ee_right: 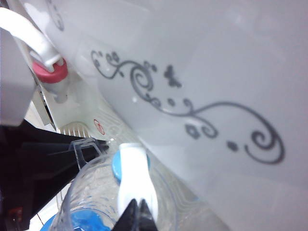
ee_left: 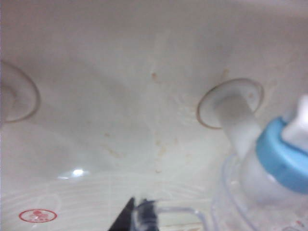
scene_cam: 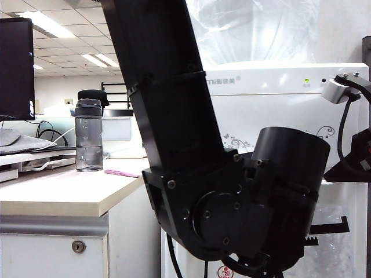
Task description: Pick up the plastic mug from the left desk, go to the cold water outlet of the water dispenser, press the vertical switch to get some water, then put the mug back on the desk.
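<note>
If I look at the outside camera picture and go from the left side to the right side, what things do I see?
Dark monitor → smoky-grey bottle on the left desk → pink pen → big black robot arm → white water dispenser with its green light → grey camera on the other arm.

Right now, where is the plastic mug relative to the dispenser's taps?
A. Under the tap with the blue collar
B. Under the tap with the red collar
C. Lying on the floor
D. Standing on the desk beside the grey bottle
A: the right wrist view shows the plastic mug open beneath the blue-collared cold water outlet, held at its handle by the left pincer; the red-collared tap stands off to the side.
</note>
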Controlling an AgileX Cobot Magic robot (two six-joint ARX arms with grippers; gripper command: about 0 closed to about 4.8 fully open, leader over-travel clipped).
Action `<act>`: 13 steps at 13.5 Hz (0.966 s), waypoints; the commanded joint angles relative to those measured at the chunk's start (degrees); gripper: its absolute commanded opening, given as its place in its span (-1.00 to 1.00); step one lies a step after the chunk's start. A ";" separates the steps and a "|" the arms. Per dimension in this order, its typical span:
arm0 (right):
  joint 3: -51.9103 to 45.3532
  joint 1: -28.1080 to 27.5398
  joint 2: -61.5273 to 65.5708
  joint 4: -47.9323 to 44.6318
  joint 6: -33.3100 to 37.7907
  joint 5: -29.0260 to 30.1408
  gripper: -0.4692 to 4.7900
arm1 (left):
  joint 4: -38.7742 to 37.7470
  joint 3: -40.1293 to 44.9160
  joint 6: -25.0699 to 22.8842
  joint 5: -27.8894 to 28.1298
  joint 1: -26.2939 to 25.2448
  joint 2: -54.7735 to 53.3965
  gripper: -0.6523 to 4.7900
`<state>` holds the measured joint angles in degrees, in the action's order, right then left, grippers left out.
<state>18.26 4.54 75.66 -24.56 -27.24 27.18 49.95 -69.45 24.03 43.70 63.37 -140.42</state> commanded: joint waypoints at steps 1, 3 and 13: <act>0.04 0.09 0.17 2.29 0.26 -0.07 -0.83 | 1.60 -0.17 -0.04 0.02 0.17 0.35 -0.78; 0.04 0.09 0.17 3.17 0.24 -0.09 -0.83 | 1.60 -0.17 -0.04 0.02 0.17 0.35 -0.78; 0.04 0.11 0.17 5.18 0.22 -0.11 -0.83 | 1.60 -0.17 -0.04 0.02 0.17 0.35 -0.78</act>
<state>18.57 4.54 75.61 -22.41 -27.24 27.22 49.95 -69.43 24.03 43.72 63.40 -140.42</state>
